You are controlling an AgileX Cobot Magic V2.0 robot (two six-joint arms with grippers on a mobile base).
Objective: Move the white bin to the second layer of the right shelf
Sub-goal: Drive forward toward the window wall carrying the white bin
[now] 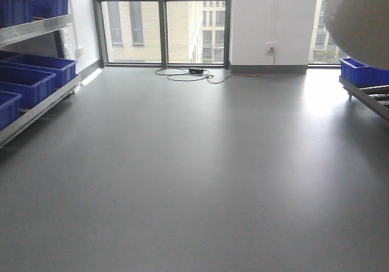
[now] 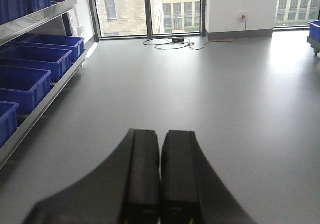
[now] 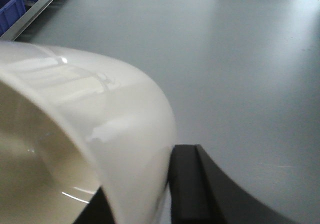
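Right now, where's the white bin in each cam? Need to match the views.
Exterior front: white bin fills the top-right corner, close and blurred.
Left wrist: not in it.
Right wrist: white bin fills the lower left, its wall pinched in the right gripper.
Shared landmark: blue crates at the left edge of all three.

The white bin [image 3: 110, 114] is being shown in glossy, unmarked cream-white, and the crates [image 1: 36, 78] in plain deep blue. The floor [image 1: 194, 181] is being rendered matte grey and the left gripper [image 2: 161, 136] black, while the thin cable [image 2: 220, 41] is being read as orange, perhaps.
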